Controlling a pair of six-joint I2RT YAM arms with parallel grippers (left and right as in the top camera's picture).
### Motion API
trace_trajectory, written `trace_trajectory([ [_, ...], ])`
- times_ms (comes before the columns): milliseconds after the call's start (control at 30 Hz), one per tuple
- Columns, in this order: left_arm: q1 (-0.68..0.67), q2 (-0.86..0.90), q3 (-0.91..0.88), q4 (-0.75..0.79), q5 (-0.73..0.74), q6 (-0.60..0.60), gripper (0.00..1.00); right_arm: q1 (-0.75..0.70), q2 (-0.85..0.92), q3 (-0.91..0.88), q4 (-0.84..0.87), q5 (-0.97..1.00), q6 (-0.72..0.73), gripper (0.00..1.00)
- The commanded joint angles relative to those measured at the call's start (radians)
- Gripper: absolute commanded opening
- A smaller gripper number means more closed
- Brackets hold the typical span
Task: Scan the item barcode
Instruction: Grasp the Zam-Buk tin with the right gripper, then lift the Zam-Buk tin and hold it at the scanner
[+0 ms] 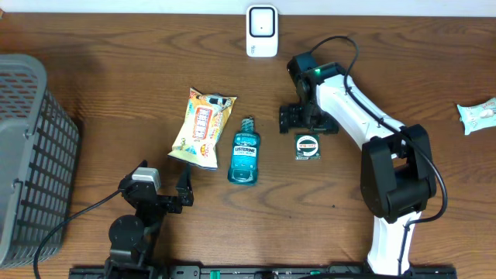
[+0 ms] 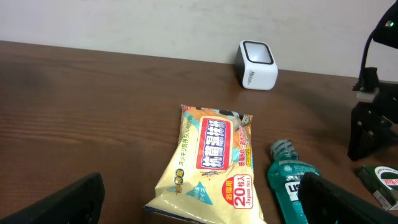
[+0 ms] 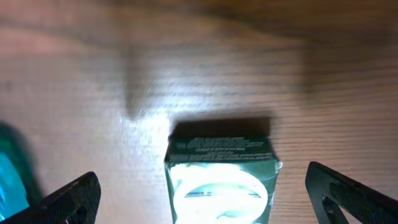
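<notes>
Dark wood tabletop (image 1: 116,46), pale wall strip (image 1: 387,6) along far edge. Far-centre: white barcode scanner (image 1: 262,31), upright, dark-framed window on top. Far L: grey mesh basket (image 1: 31,155), partly out of frame. Mid-table: yellow wipes pack (image 1: 203,128) lying flat, printed side up, w/ teal mouthwash bottle (image 1: 245,151) on its side just beside it to the R, cap toward scanner; touching or not, can't tell. R of bottle: small dark green box (image 1: 308,146), flat on wood, round white-and-red label up, on near side of scanner and well apart from it. R gripper (image 1: 308,124) hanging just above box's far end, pointing down. Wrist view: fingers (image 3: 68,199) spread wide at both lower corners, box centred btwn them w/ bare wood either side, no contact, so released, holding nothing. Box top glare-washed in that view, print unreadable. L gripper (image 1: 165,184) low at near-L of table, aimed at wipes pack. Its wrist view: both fingers wide apart, nothing gripped, released too. Also seen from there: scanner beyond pack, bottle at R, black R gripper by box corner. Far R edge: pale green packet (image 1: 477,115), cut off by frame, contents n/k.
</notes>
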Motion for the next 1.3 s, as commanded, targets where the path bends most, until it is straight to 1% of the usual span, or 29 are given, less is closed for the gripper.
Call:
trace_trajectory([
  [0, 0.004, 0.0, -0.016, -0.026, 0.006, 0.01, 0.98, 0.009, -0.019, -0.022, -0.021, -0.041, -0.142, 0.99],
  [100, 0.004, 0.0, -0.016, -0.026, 0.006, 0.01, 0.98, 0.009, -0.019, -0.055, -0.042, -0.039, -0.114, 0.99],
  [167, 0.004, 0.0, -0.016, -0.026, 0.006, 0.01, 0.98, 0.004, -0.019, -0.07, -0.048, -0.039, -0.098, 0.95],
  [233, 0.004, 0.0, -0.016, -0.026, 0.006, 0.01, 0.98, -0.002, -0.018, -0.072, -0.048, -0.043, -0.107, 0.91],
  [367, 0.004, 0.0, -0.016, -0.026, 0.006, 0.01, 0.98, -0.008, -0.015, -0.072, -0.042, -0.063, -0.16, 0.91],
  [567, 0.004, 0.0, -0.016, -0.026, 0.006, 0.01, 0.98, -0.008, 0.043, -0.072, 0.001, -0.033, -0.153, 0.86],
  [633, 0.004, 0.0, -0.016, -0.026, 0.006, 0.01, 0.98, -0.01, 0.079, -0.072, -0.005, 0.015, -0.116, 0.82],
  [800, 0.004, 0.0, -0.016, -0.026, 0.006, 0.01, 0.98, -0.014, 0.13, -0.072, -0.034, 0.006, -0.105, 0.64],
  [933, 0.004, 0.0, -0.016, -0.026, 0.006, 0.01, 0.98, -0.014, 0.13, -0.063, -0.063, -0.014, -0.106, 0.61],
  [1033, 0.004, 0.0, -0.016, -0.026, 0.006, 0.01, 0.98, -0.016, 0.13, -0.045, -0.091, -0.072, -0.106, 0.56],
  [1100, 0.004, 0.0, -0.016, -0.026, 0.006, 0.01, 0.98, -0.021, 0.13, -0.018, -0.126, -0.122, -0.106, 0.49],
  [1233, 0.004, 0.0, -0.016, -0.026, 0.006, 0.01, 0.98, -0.035, 0.13, 0.052, -0.226, -0.215, -0.103, 0.37],
  [1267, 0.004, 0.0, -0.016, -0.026, 0.006, 0.01, 0.98, -0.039, 0.13, 0.069, -0.25, -0.249, -0.094, 0.38],
])
